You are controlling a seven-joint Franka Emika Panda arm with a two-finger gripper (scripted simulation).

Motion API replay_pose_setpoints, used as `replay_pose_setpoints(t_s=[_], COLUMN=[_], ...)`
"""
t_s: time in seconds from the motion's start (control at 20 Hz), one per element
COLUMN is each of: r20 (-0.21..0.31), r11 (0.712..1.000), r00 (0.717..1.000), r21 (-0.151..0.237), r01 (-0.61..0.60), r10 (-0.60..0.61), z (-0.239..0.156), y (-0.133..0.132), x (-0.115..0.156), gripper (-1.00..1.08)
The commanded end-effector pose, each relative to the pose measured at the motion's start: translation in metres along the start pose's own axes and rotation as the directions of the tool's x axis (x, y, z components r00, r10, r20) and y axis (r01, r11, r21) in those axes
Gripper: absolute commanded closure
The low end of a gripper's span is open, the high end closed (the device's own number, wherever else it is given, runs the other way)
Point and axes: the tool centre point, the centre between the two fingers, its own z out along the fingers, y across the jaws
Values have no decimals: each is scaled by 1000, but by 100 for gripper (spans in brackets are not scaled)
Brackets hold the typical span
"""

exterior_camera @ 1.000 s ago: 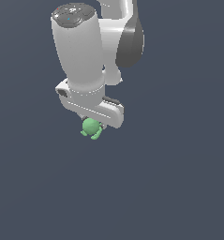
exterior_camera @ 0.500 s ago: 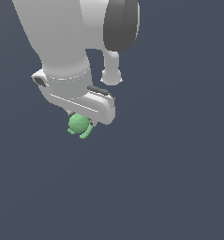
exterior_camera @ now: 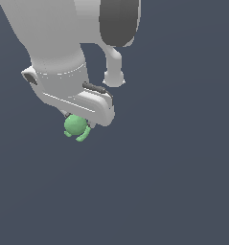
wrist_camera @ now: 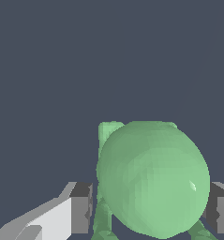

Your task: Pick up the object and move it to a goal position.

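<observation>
Exterior view: white arm [exterior_camera: 53, 43] fills the upper part toward the exterior view's left, wrist pointed down. The hand block [exterior_camera: 80, 103] sits at its lower end, tilted, with a dark strip along its upper edge. The object [exterior_camera: 75, 125], a small bright green rounded blob, hangs directly under the block, its top hidden against the block's underside. Short nubs stick out low on the blob, one toward the exterior view's left, one curling down beneath it. The jaws' tips show just below the block in this view, one on each side of the blob. Nothing but flat dark grey-blue shows around and below the blob; no counter edge can be made out, so whether it rests on anything cannot be told from here. Wrist view: the object [wrist_camera: 153, 180] looms large, smooth and egg-shaped, squarely between the jaws [wrist_camera: 151, 208]. One dark grey pad [wrist_camera: 81, 208] on a white finger sits against one flank of the blob; the other pad [wrist_camera: 220, 210] presses the opposite flank, partly cut by the frame edge. Jaws are closed down to the blob's width, gripping it on both sides. A squarish green nub pokes out past the blob's far side; thin green limbs run down near the first pad.
</observation>
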Motion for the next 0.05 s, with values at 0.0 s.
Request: replay_pose_setpoints(t_s=[0.0], r20=[0], r11=[1000], r00=[1000], r21=[0], r01=[0], r10=[0], z=[-1], y=[0], x=[1], gripper=[108])
